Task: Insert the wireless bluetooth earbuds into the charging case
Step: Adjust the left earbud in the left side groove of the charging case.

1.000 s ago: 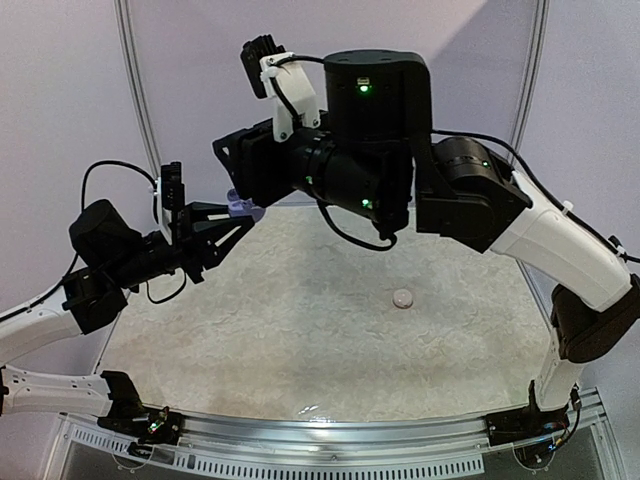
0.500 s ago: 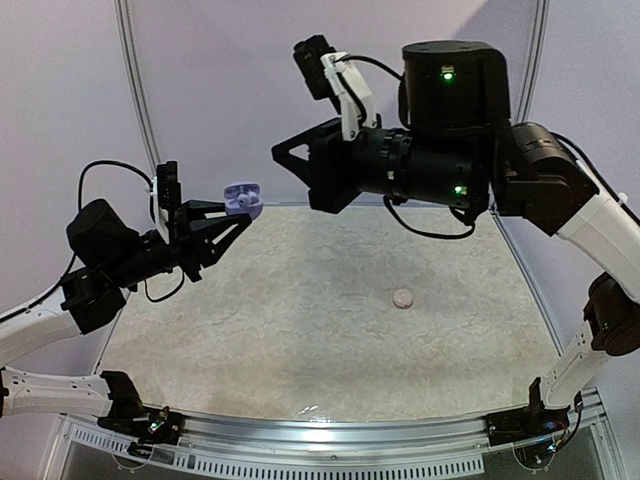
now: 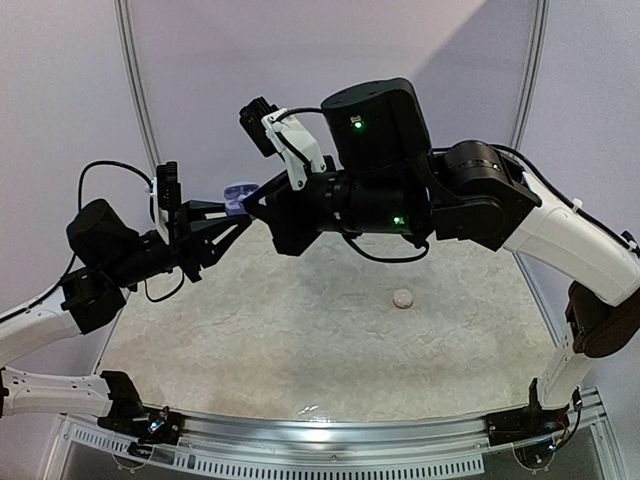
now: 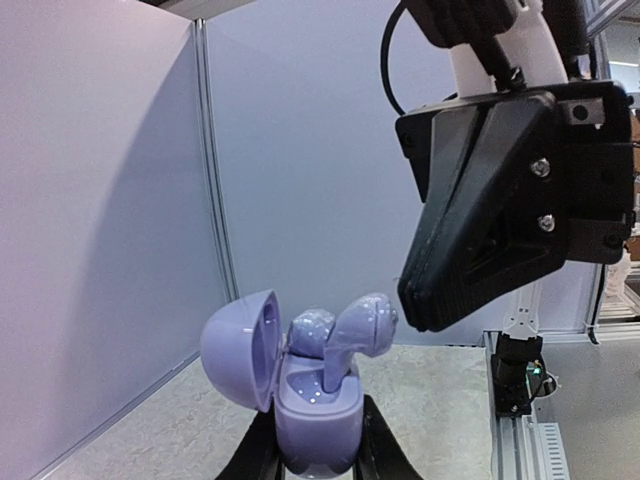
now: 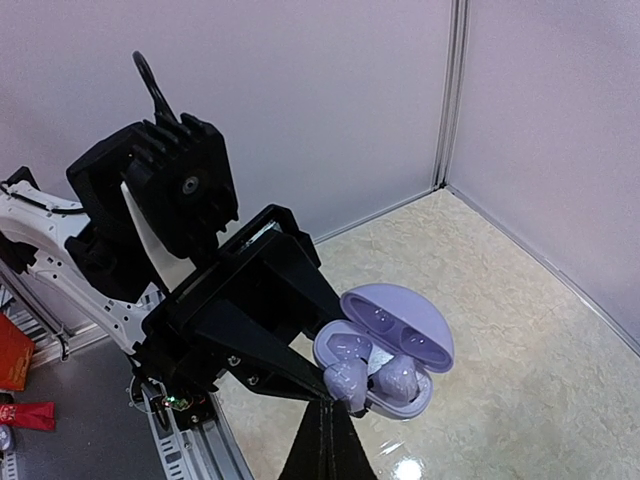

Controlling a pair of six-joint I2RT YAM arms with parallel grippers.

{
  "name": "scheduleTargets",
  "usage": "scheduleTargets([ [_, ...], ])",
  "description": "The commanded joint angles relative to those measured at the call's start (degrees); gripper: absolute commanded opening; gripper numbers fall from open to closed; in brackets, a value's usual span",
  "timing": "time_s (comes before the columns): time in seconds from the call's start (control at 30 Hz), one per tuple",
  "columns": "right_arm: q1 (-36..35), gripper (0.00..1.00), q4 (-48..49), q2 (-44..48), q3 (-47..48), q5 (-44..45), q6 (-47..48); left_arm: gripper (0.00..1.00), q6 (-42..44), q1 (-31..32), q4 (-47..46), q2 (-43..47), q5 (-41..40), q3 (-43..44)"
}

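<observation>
1. Here, a pale, mottled, stone-look tabletop [image 3: 300,330] lies beneath two black-and-white robot arms, which meet in mid-air above its far left side.
2. The left tool [image 3: 232,214] pinches the base of a small, rounded, pale lavender plastic charging case [image 4: 315,415]. It holds the case upright, well above the tabletop, with the hinged lid [image 4: 240,345] swung open to one side.
3. The right tool [image 5: 326,425] has its fingers pressed together into a single point and carries nothing. That point sits at the earbud nearer to it; whether it touches or is only just beside cannot be told.
4. Two glossy, pale lavender plastic earbuds sit in the case. One [image 4: 310,330] appears to be low in its socket. The other [image 4: 358,335] stands proud and tilted, its stem in the socket and its head raised.
5. The step in hand looks like pressing the raised earbud home.
   - The closed tip should bear on the rounded head and push gently along the line of the stem.
   - A sideways shove could flip the bud out or twist the case in the left tool's pinch.
   - The left tool should stay firm and motionless.
6. A small pale round object [image 3: 403,297] lies on the tabletop, well apart from the case. It is too small to identify.
</observation>
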State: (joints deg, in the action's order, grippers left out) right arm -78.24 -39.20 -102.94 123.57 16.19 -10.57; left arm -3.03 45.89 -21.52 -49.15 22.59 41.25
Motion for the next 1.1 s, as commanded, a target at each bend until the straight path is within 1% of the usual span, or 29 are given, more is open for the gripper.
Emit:
scheduleTargets([
  [0.0, 0.59, 0.0, -0.62, -0.54, 1.24, -1.05, -1.21, 0.0, 0.5, -0.75, -0.19, 0.02, 0.51, 0.05],
  [0.37, 1.57, 0.0, 1.36, -1.89, 2.14, -2.47, -0.79, 0.0, 0.78, -0.78, -0.32, 0.02, 0.85, -0.08],
  [0.6, 1.65, 0.0, -0.12, -4.52, 5.62, -4.82, -0.27, 0.0, 0.92, -0.78, -0.46, -0.02, 0.76, -0.16],
  [1.07, 1.6, 0.0, 1.24, -4.06, 5.95, -8.22, 0.69, 0.0, 1.23, -0.8, -0.54, 0.01, 0.42, -0.38],
])
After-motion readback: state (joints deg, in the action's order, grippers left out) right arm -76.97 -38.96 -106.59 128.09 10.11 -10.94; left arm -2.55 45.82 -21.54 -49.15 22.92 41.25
